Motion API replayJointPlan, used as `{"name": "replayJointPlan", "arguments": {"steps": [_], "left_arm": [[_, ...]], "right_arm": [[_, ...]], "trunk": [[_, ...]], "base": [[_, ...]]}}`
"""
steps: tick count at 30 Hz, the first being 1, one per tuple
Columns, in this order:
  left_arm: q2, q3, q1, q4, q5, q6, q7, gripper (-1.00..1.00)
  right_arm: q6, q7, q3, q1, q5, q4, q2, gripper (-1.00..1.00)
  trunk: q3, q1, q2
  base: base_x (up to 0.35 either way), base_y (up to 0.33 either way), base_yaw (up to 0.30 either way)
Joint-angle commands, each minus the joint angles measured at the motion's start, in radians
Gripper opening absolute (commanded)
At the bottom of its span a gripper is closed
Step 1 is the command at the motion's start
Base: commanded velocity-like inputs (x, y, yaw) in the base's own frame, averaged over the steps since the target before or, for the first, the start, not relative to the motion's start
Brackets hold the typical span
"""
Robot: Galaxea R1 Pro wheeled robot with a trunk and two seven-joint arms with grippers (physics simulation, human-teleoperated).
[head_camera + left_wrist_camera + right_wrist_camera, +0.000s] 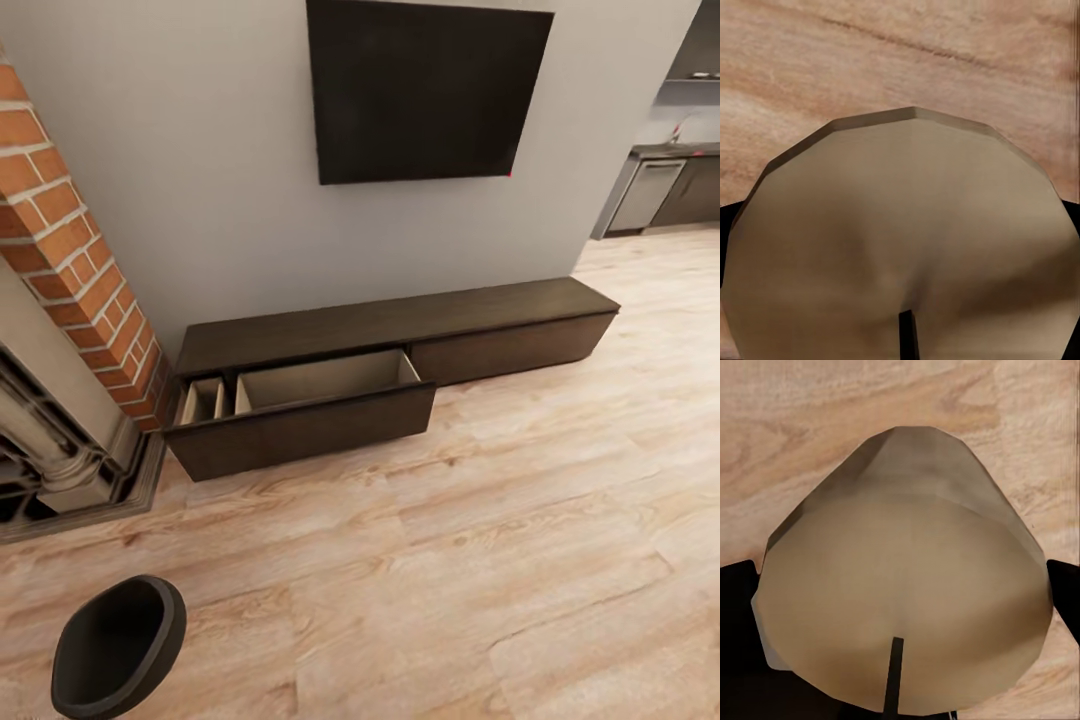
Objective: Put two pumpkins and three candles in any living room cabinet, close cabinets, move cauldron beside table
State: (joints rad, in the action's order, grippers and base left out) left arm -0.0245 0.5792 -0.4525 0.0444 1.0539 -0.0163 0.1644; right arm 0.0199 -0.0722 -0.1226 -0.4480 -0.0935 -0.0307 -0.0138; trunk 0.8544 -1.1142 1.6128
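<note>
- Each wrist view shows a grey-beige candle (907, 240) (907, 600) gripped between dark fingers (739, 585).
- The cabinet (400, 340) drawer (300, 425) stands open.
- The cauldron (118, 648) sits on the wood floor (480, 560).

A: The floor (520, 560) looks like pale wood planks with clear grain and a soft sheen.
B: And the cabinet (400, 330) at mid-frame is dark brown wood, matt; its open drawer (300, 420) has lighter tan lining.
A: At left, rough red brick (70, 260). Lower left, the cauldron (118, 648) is smooth matt black.
B: Each wrist view shows a candle (900, 240), (907, 607): beige, matt, waxy, faceted.
</note>
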Motion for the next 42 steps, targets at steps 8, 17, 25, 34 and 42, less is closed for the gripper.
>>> {"name": "replayJointPlan", "arguments": {"steps": [8,17,25,34,42], "left_arm": [[0.000,0.001,0.000,0.000,0.000,0.000,0.000,-1.00],[0.000,0.001,0.000,0.000,-0.001,0.000,0.000,-1.00],[0.000,0.001,0.000,0.000,-0.002,-0.001,-0.001,-1.00],[0.000,0.001,0.000,0.000,-0.002,0.001,-0.002,-1.00],[-0.004,0.014,-0.012,-0.128,-0.017,-0.034,-0.014,-1.00]], "right_arm": [[0.000,0.000,0.000,-0.001,0.001,0.000,0.000,-1.00],[0.000,0.000,0.000,0.000,0.001,0.002,0.000,-1.00],[0.000,0.004,0.000,0.000,0.000,0.002,0.001,-1.00],[-0.003,0.007,0.000,0.000,0.001,0.002,0.002,-1.00],[-0.226,0.010,-0.003,-0.028,0.003,0.154,0.011,-1.00]], "trunk": [[0.000,0.000,0.000],[0.000,0.000,0.000],[0.000,0.000,0.000],[0.000,0.000,0.000],[0.000,0.000,0.000]], "base": [[0.242,-0.235,0.290],[0.253,-0.223,0.290],[0.322,-0.025,0.090],[0.331,0.000,0.001],[0.093,0.000,0.000]]}}
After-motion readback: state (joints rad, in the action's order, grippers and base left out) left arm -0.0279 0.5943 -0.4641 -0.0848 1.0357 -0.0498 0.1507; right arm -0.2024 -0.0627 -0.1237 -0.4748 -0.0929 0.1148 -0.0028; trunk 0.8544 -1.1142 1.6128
